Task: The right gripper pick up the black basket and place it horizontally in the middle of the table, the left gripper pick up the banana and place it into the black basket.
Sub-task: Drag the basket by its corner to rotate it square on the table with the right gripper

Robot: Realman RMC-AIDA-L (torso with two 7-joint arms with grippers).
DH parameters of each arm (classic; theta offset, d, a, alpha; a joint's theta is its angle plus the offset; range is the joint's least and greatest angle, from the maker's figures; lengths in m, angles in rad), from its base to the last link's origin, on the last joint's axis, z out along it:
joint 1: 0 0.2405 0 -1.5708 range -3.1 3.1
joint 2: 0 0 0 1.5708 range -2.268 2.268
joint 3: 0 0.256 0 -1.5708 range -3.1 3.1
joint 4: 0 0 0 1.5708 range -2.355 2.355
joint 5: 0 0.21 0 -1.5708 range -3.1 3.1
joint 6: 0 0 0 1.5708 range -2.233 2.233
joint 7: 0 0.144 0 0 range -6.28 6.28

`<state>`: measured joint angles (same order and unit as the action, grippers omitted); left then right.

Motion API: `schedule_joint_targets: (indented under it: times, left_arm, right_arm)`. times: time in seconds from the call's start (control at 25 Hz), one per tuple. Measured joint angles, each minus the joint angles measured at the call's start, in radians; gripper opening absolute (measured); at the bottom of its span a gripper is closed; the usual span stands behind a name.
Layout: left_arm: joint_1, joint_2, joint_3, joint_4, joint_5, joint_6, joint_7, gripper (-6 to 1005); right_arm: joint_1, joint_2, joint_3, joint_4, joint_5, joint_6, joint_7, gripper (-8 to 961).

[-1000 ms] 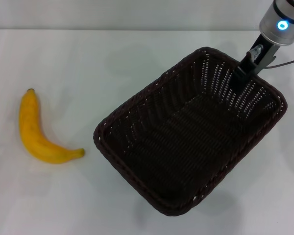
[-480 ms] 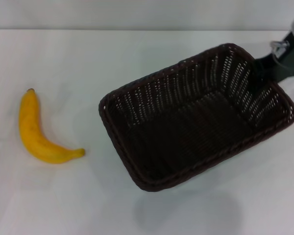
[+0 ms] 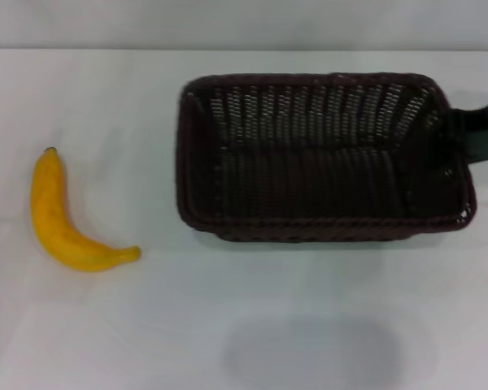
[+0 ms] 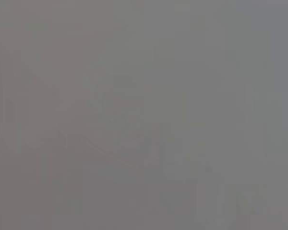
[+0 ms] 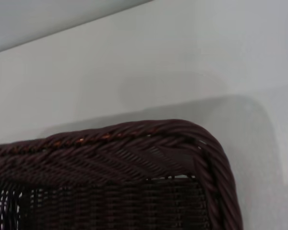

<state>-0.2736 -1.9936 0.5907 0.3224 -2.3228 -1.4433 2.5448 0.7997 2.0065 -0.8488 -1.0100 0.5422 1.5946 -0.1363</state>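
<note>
From the head camera, a white surface (image 3: 252,325) carries two things. The black basket (image 3: 321,158) — a large, dark woven rectangle with slotted walls and a braided rim — has its long sides running left to right and appears to rest on the surface, though a soft grey shadow sits apart from it, nearer the robot. At the basket's right short end, the right pincer (image 3: 474,145) shows only as a dark block against the rim at the frame's edge; it seems to have hold of that end, its fingers clamped on the rim. The banana (image 3: 58,221) lies flat on the surface well to the left of the basket, a curved yellow fruit with its dark stem tip pointing away from the robot and its other end curling toward the basket. The left wrist camera gives only a flat grey field, with nothing to make out — the left pincer appears in no view. The right wrist camera looks closely at one rounded corner of the basket's braided rim, with white surface beyond it.
</note>
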Motion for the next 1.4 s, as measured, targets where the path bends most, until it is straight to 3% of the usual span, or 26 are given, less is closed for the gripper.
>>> schedule_joint_targets:
  times: [0.28, 0.8, 0.96, 1.2, 1.4]
  left_arm:
    - [-0.017, 0.016, 0.0, -0.015, 0.012, 0.002, 0.0, 862]
    - [-0.014, 0.011, -0.001, -0.019, 0.01, 0.003, 0.001, 862]
    - [-0.012, 0.007, -0.001, -0.019, 0.009, 0.003, 0.001, 862]
    - [-0.011, -0.004, -0.002, -0.018, 0.009, 0.003, 0.006, 862]
    - [-0.01, -0.012, -0.003, -0.017, 0.01, 0.003, 0.019, 862]
  right_arm:
    - [-0.01, -0.001, -0.146, -0.11, -0.073, 0.068, 0.138, 143]
    - [0.074, 0.005, -0.425, -0.152, -0.178, 0.103, 0.24, 134]
    - [0.088, 0.005, -0.446, -0.154, -0.216, 0.082, 0.227, 134]
    - [0.113, 0.005, -0.379, -0.076, -0.17, 0.062, 0.167, 205]
    - [0.136, 0.006, -0.407, -0.067, -0.162, 0.083, 0.185, 264]
